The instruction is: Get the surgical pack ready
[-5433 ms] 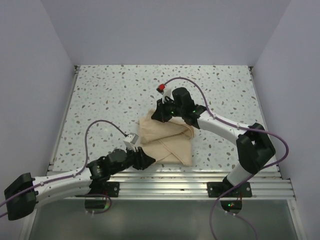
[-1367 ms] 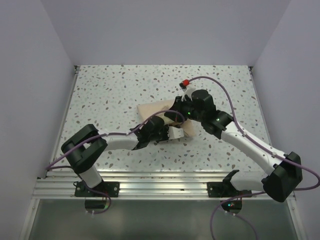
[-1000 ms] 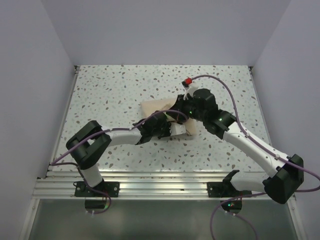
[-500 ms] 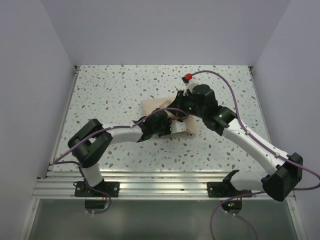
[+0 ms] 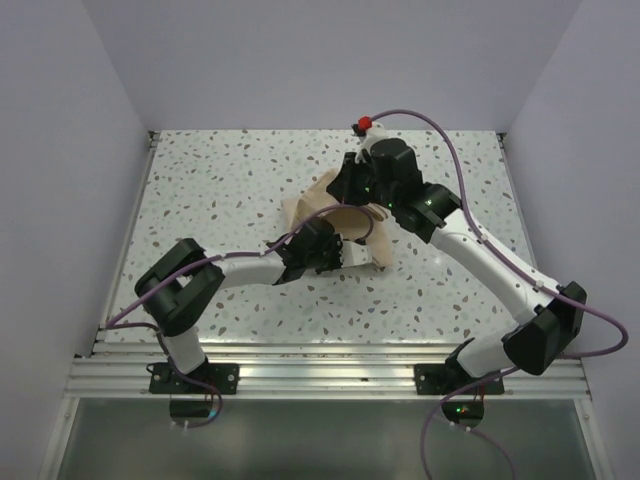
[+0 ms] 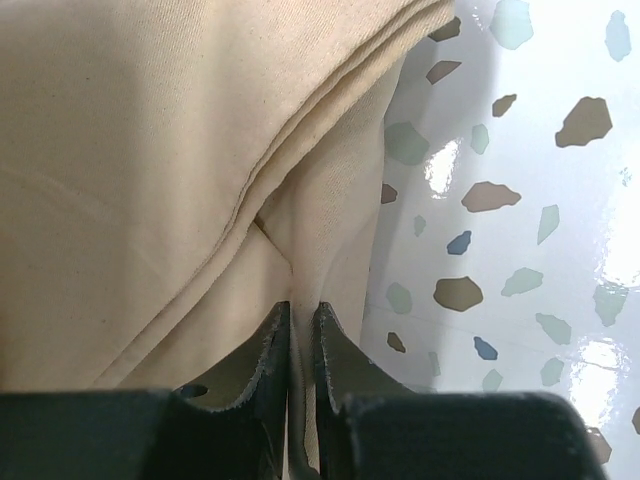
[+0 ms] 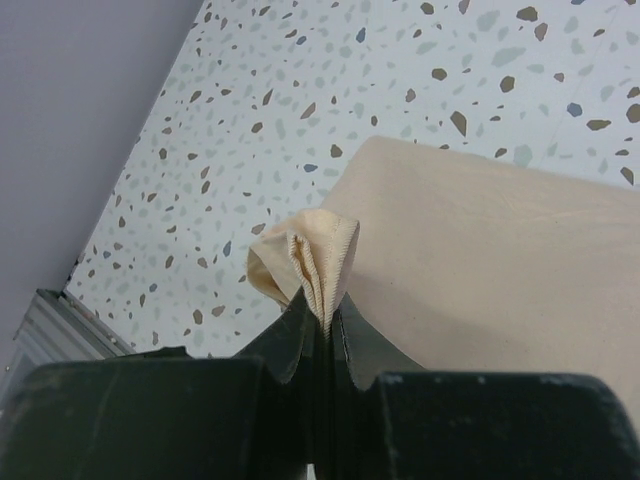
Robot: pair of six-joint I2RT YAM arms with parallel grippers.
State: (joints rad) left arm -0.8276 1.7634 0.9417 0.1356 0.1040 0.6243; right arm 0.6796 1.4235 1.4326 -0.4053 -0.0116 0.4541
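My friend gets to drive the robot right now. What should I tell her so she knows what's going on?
Left gripper: shut on the near edge of the cloth, low by the table.
Right gripper: shut on a bunched corner of the cloth, held up above the bundle.
Cloth: a folded bundle mid-table; I cannot see inside it.
Done: most folds seem made.
Left: probably lay the raised corner over the bundle and finish the wrap.
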